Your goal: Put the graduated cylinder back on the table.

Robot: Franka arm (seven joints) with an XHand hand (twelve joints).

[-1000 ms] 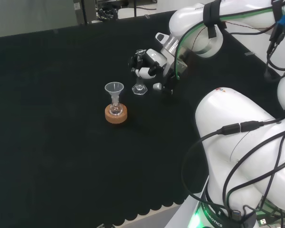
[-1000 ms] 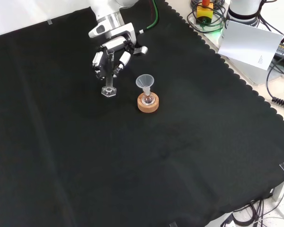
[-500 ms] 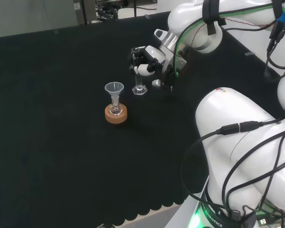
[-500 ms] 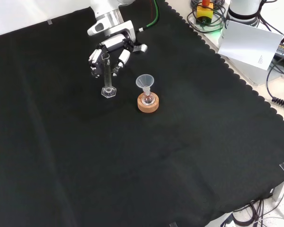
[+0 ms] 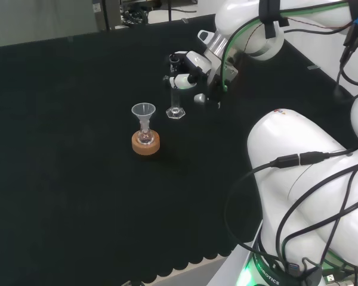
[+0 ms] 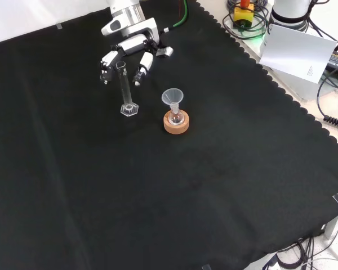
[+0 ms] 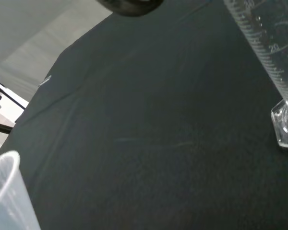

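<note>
The clear graduated cylinder [image 6: 124, 89] stands upright on its hexagonal foot on the black cloth [image 6: 158, 185]. In the head view the graduated cylinder [image 5: 175, 101] stands just right of the funnel. The hand [image 6: 128, 49] is behind the cylinder's upper part, its fingers spread to either side and not touching the glass. In the head view the hand [image 5: 191, 68] sits up and to the right of the cylinder. The wrist view shows the cylinder's marked wall and foot [image 7: 273, 72] close by, standing free.
A clear funnel [image 6: 172, 99] sits in a small flask on a cork ring [image 6: 176, 123] right of the cylinder in the front view. The funnel's rim [image 7: 5, 191] shows in the wrist view. The arm's white links [image 5: 310, 173] stand at the head view's right.
The hand has opened and let go of the cylinder. The cylinder stays standing on the cloth.
</note>
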